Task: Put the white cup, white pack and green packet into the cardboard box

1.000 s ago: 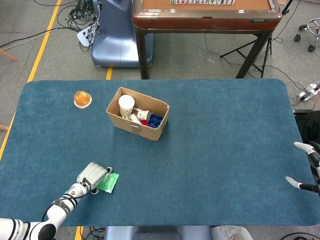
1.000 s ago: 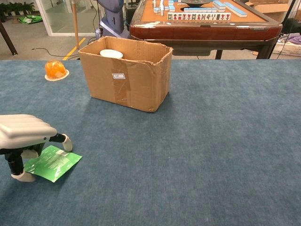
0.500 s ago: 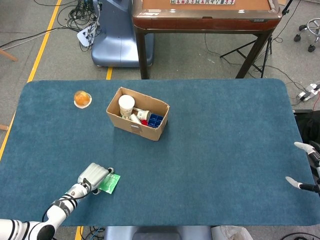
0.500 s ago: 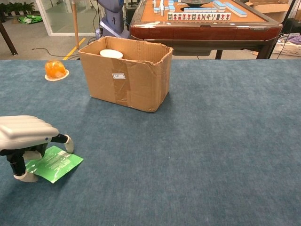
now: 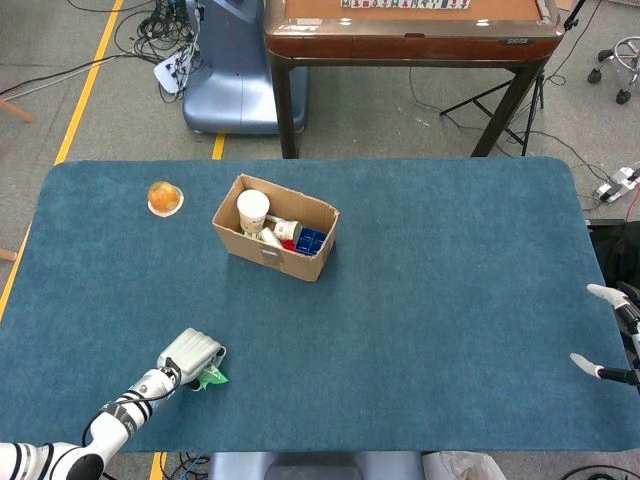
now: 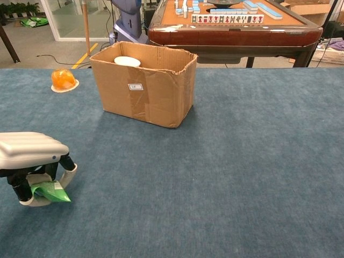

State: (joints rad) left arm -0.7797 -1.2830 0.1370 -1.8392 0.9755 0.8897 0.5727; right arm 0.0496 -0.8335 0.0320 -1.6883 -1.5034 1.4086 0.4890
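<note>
My left hand [image 5: 188,354] [image 6: 31,158] sits low at the table's front left, its fingers curled around the green packet [image 5: 211,377] [image 6: 49,191], which is crumpled in its grip and only partly shows. The cardboard box [image 5: 274,242] [image 6: 144,86] stands open further back on the table. Inside it the white cup [image 5: 253,211] [image 6: 127,61] is upright, with a white pack [image 5: 285,229] lying beside it. At the right edge of the head view only the fingertips [image 5: 598,292] of my right hand [image 5: 612,334] show, spread apart and holding nothing.
An orange object on a small white dish [image 5: 165,198] [image 6: 64,79] lies left of the box. A blue item [image 5: 311,240] lies in the box's right end. A brown mahjong table [image 6: 236,24] stands behind the blue table [image 5: 440,300].
The left hand's fingers have closed in on the green packet, pulling it from flat on the cloth into a crumpled bunch under the palm. The right hand has not moved.
</note>
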